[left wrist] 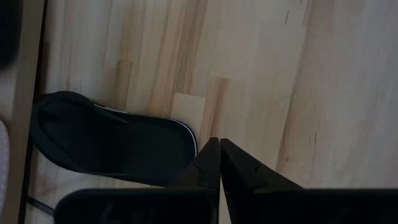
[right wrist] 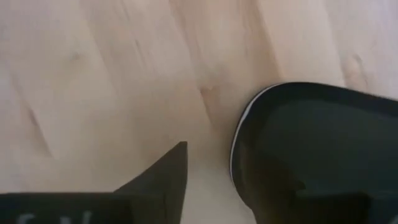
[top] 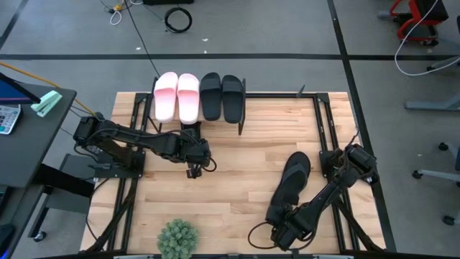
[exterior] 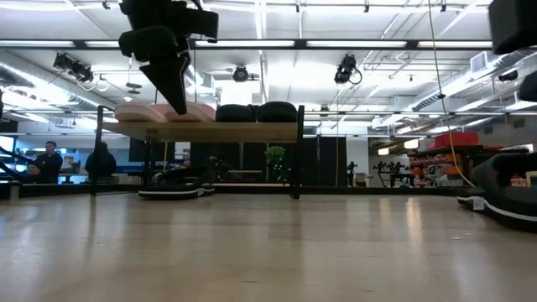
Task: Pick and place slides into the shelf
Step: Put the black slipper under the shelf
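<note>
The shelf (top: pixel 241 119) stands at the table's far edge, its wooden board (exterior: pixel 210 132) carrying two pale pink slides (top: pixel 176 96) and two wide black slides (top: pixel 221 97) side by side. One thin black slide (left wrist: pixel 112 146) lies flat on the table under the shelf (exterior: pixel 172 191). My left gripper (top: pixel 194 167) hangs shut above the table just near of the shelf, fingers pointing down (exterior: pixel 176 92). The other thin black slide (top: pixel 291 183) lies flat on the table's right half. My right gripper (top: pixel 282 229) is open at that slide's near end (right wrist: pixel 298 143). My right gripper comes down over the near end of the thin black slide. One finger (right wrist: pixel 165 177) stands on the bare-table side of the slide's rim (right wrist: pixel 239 134). The other finger is lost against the dark sole, so I cannot tell whether the gripper touches the slide.
A small green plant (top: pixel 177 239) sits at the table's near edge, left of centre. Bare wood lies between the two arms (top: pixel 244 165). The shelf's black frame legs (exterior: pixel 295 168) stand at the far edge. People show far off in the room (exterior: pixel 50 159).
</note>
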You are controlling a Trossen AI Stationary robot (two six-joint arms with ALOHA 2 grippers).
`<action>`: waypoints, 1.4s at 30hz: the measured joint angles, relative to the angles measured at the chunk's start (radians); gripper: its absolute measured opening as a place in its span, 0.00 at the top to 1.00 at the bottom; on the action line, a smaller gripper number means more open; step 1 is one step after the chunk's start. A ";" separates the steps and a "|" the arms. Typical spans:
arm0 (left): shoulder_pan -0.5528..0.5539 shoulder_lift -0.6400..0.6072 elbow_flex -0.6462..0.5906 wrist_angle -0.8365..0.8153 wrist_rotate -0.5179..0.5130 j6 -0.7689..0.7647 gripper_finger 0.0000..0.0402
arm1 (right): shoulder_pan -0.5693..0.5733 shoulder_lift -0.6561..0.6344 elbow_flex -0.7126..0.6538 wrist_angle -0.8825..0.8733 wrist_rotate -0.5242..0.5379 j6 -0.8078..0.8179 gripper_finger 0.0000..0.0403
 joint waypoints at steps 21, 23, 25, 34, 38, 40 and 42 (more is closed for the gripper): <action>0.001 0.000 0.000 0.009 0.000 -0.002 0.99 | -0.015 -0.003 -0.031 -0.532 0.131 0.222 0.64; 0.001 0.000 0.000 0.009 0.000 -0.001 0.99 | -0.026 -0.003 -0.049 -0.532 0.141 0.264 0.64; 0.001 0.000 0.000 0.010 0.000 -0.001 0.98 | -0.042 -0.003 -0.074 -0.532 0.143 0.289 0.64; 0.002 0.000 0.000 0.015 0.000 -0.001 0.94 | -0.143 -0.003 -0.253 -0.531 0.131 0.288 0.64; 0.002 0.000 0.000 0.015 0.000 0.000 0.97 | -0.195 -0.007 -0.287 -0.533 0.118 0.286 0.64; 0.002 0.000 0.000 0.016 0.000 0.000 0.98 | -0.217 -0.012 -0.290 -0.527 0.113 0.269 0.64; 0.002 0.000 0.000 0.016 0.000 0.001 0.99 | -0.238 -0.022 -0.292 -0.503 0.097 0.217 0.66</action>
